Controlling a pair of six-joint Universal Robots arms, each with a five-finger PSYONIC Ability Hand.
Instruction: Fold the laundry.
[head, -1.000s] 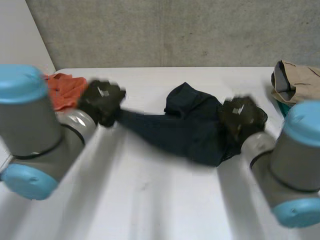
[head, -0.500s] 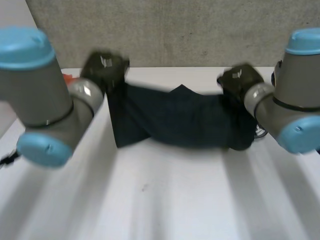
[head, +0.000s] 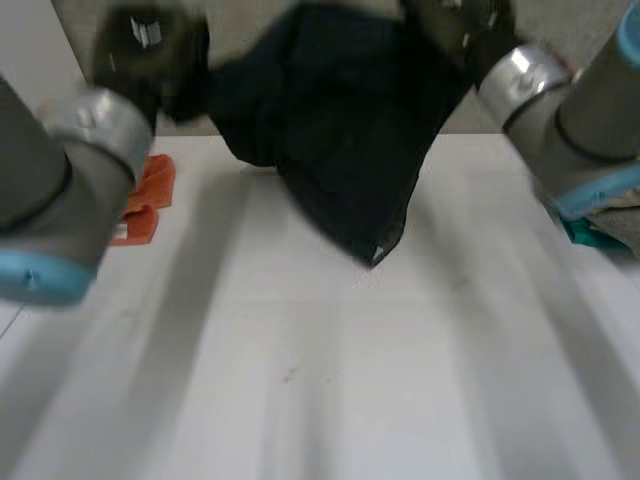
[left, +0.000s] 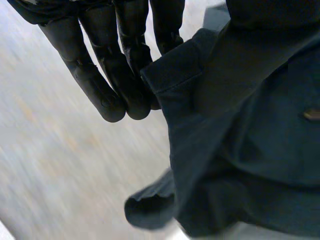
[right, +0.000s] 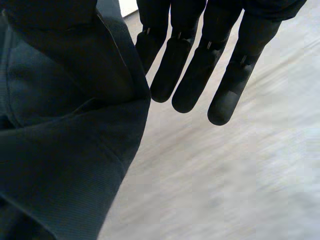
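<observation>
Fabric of a dark navy garment (head: 340, 150) hung in the air between both hands above the far edge of the white table (head: 300, 380), and we saw its lowest corner dangling over the table's far half. We found the left hand (head: 150, 50) raised at the garment's left end; in the left wrist view its straight fingers (left: 115, 75) lay against a hemmed edge, pinching it against the thumb. The right hand (head: 455, 30) held the right end likewise, fingers (right: 190, 75) straight, cloth nipped under the thumb. We noted an orange cloth (head: 150, 190) lying crumpled at the table's left edge, apart from the garment, and a teal object (head: 590, 232) at the right edge.
</observation>
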